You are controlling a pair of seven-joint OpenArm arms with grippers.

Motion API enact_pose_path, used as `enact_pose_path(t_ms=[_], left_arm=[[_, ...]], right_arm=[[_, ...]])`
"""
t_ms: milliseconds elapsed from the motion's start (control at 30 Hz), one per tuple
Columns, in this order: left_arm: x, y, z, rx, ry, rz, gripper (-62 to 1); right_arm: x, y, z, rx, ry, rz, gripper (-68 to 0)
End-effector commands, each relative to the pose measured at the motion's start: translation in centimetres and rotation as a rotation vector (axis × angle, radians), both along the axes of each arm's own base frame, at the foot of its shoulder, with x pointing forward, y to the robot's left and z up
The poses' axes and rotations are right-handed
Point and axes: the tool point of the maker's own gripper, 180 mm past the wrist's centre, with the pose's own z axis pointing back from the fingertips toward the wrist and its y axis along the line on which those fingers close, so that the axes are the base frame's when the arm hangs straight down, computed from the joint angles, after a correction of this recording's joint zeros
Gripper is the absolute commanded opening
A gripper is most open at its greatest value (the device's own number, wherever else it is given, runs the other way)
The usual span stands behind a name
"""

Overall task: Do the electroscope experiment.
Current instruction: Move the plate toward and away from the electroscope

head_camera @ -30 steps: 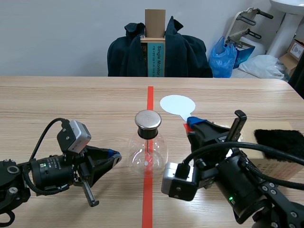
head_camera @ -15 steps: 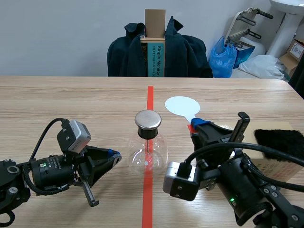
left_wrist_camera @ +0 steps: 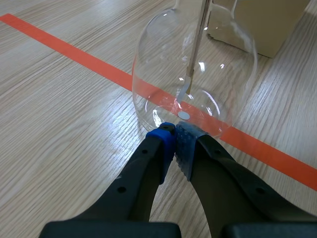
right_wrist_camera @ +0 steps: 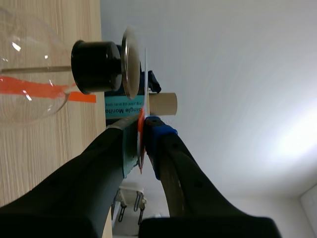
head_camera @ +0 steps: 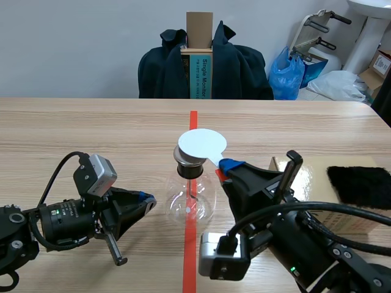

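Charging step in the electroscope experiment, by the look of it: the right gripper [head_camera: 225, 166], coming in from four o'clock of the glass flask [head_camera: 190, 198], pinches the red handle of a white plastic disc [head_camera: 201, 144] between its closed fingers and holds the disc flat over the flask's metal cap [head_camera: 185, 165]. From the right wrist view the disc shows edge-on, just beside the cap's face; whether the two touch cannot be told. The flask stands upright on the orange-red tape line [head_camera: 193, 119] near the middle of the table [head_camera: 91, 134], a thin rod [left_wrist_camera: 197, 39] hanging inside it. At the flask's nine o'clock the left gripper [head_camera: 145, 198] lies low on the table, its fingers closed on nothing, pads just short of the glass. A black cloth [head_camera: 360, 185] rests on a cardboard box [head_camera: 317, 177] at the flask's three o'clock, well apart. The next move probably calls for a slight, level approach to the cap, or a steady hold there, without tipping the flask, so the rod's leaf can respond.
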Motion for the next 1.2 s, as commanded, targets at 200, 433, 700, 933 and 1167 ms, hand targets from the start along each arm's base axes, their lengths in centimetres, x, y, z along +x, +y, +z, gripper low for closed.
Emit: enact_pose_path(t_ms=[200, 433, 700, 933, 1167], left_arm=[[0.6, -0.2, 1.2, -0.031, -0.031, 0.004, -57.8], [0.6, -0.2, 1.2, -0.031, -0.031, 0.004, -57.8], [0.6, -0.2, 1.2, -0.031, -0.031, 0.004, -57.8], [0.6, -0.2, 1.2, -0.031, -0.031, 0.004, -57.7], [0.6, -0.2, 1.2, -0.031, -0.031, 0.004, -57.8]], right_arm=[[-0.4, 0.6, 1.0, 0.005, -0.041, 0.063, -66.9], [-0.6, 0.8, 1.0, 0.005, -0.042, 0.077, -66.9], [-0.6, 0.8, 1.0, 0.005, -0.042, 0.076, -66.9], [0.5, -0.4, 1.0, 0.005, -0.037, -0.012, -66.9], [1.9, -2.3, 0.9, 0.005, -0.029, -0.142, -66.9]])
